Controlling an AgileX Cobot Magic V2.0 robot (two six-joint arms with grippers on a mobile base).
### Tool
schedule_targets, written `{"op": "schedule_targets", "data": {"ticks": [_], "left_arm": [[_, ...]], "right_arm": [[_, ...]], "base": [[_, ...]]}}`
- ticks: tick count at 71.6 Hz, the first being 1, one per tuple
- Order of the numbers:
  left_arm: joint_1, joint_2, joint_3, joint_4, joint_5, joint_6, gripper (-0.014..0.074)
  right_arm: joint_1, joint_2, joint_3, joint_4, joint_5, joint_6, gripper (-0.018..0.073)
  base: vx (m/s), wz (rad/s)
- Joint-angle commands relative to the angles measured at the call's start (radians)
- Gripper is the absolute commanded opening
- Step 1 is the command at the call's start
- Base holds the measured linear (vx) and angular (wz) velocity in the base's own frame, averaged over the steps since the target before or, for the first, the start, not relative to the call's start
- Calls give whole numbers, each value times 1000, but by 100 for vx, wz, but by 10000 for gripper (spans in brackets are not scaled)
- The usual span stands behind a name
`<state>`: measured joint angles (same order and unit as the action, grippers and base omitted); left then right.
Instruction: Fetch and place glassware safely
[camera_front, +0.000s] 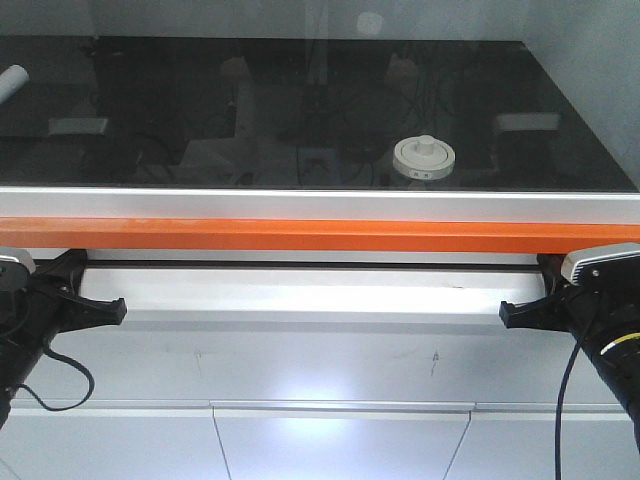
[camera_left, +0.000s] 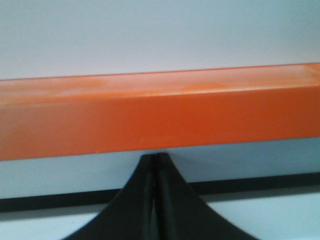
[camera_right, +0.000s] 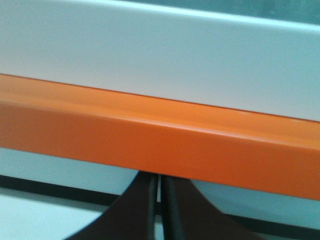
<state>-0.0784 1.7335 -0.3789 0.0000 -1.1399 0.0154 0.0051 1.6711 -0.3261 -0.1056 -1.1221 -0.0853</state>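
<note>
While the front-facing view shows the white round piece with a knob on top standing on the black worktop (camera_front: 200, 100), right of centre and well beyond the orange bar (camera_front: 300, 235), your left gripper (camera_front: 112, 310) and right gripper (camera_front: 510, 314) sit low below that bar, well apart from the white piece, so I judge the fetch not yet begun. Your left wrist view shows that gripper's jaws pressed together, empty, just under the bar, no white piece in sight. Your right wrist view shows the same, so the next move calls for keeping both grippers closed under the bar and pushing it up.
</note>
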Motion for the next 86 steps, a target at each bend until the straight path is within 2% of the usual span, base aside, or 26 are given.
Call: {"op": "schedule_targets", "data": {"ticks": [1, 86], "left_arm": [[-6, -28, -55, 0, -233, -2, -7], [-6, -108, -61, 5, -234, -2, -7]], "right_arm": [[0, -37, -26, -3, -222, -9, -1], [0, -42, -26, -11, -222, -10, -1]], "base": [[0, 0], [0, 0]]}}
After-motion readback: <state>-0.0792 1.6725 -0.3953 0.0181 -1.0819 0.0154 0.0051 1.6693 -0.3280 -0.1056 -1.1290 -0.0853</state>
